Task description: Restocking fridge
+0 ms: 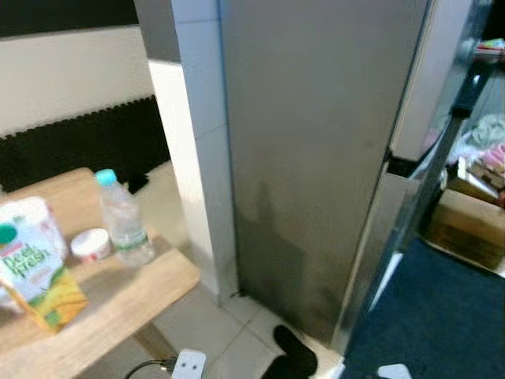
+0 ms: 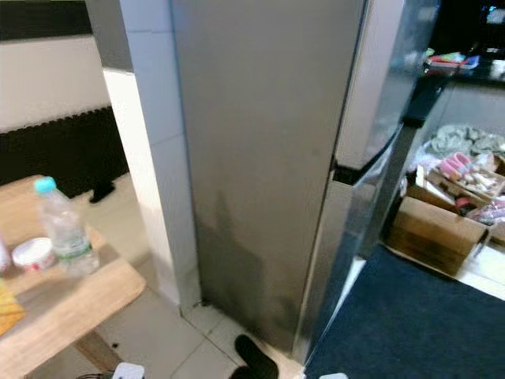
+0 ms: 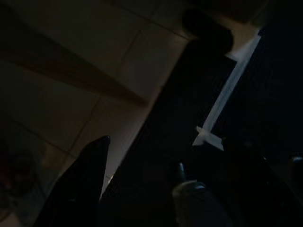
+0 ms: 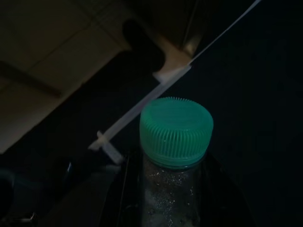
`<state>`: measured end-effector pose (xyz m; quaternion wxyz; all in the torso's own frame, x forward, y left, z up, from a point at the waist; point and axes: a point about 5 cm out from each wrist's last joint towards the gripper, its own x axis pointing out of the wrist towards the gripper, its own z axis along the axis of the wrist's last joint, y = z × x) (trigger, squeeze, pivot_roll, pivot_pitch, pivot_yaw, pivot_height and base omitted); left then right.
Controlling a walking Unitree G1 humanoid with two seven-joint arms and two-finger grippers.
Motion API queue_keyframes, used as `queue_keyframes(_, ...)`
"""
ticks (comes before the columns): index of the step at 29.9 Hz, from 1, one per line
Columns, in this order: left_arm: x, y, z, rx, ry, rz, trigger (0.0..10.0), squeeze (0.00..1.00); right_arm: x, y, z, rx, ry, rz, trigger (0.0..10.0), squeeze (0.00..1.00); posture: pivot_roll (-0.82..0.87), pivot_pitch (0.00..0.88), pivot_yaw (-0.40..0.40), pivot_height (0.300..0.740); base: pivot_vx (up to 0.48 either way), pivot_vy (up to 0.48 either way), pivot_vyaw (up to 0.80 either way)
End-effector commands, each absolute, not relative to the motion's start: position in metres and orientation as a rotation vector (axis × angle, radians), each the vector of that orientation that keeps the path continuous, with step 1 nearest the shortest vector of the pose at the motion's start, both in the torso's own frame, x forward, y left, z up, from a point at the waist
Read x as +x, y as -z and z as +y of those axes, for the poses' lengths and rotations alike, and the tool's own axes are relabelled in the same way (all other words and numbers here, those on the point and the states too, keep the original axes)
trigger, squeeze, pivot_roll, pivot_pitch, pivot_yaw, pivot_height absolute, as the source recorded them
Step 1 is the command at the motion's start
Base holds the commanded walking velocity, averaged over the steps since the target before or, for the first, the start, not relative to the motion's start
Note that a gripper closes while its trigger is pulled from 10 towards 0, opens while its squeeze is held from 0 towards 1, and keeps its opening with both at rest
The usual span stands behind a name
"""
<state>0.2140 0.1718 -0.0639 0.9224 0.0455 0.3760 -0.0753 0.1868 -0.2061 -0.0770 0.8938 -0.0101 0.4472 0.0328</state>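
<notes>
A tall grey fridge (image 1: 316, 158) stands ahead, seen from its side, with its doors (image 2: 371, 134) on the right looking closed. In the right wrist view my right gripper (image 4: 173, 189) is shut on a clear bottle with a green ribbed cap (image 4: 176, 130), held low over the dark mat. My left gripper (image 3: 137, 165) hangs low above the floor, open, with nothing between its black fingers (image 3: 85, 184). On the wooden table (image 1: 118, 308) at the left stand a water bottle with a light blue cap (image 1: 124, 221), a juice carton (image 1: 35, 272) and a small white tub (image 1: 91, 245).
A white tiled pillar (image 1: 201, 118) stands between the table and the fridge. A dark blue mat (image 1: 442, 316) lies before the fridge doors, with a cardboard box (image 1: 465, 225) and clutter behind it. A black shoe-like thing (image 1: 293, 351) lies on the tiles by the fridge's corner.
</notes>
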Motion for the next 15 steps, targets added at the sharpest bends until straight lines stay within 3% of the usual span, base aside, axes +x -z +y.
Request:
queue_keyframes(1, 0.2097, 0.0667, 0.1747, 0.090, 0.144, 0.795, 10.0, 0.00, 0.1863, 0.0767, -0.2094, -0.020, -0.054, 0.927, 10.0, 0.00, -0.08, 0.083, 0.043, 0.740, 0.000, -0.394, 0.00)
queue_keyframes(15, 0.2103, 0.0667, 0.1745, 0.088, 0.146, 0.800, 10.0, 0.00, 0.1873, 0.0763, -0.2084, -0.012, -0.053, 0.921, 10.0, 0.00, -0.08, 0.082, 0.049, 0.740, 0.000, -0.391, 0.00)
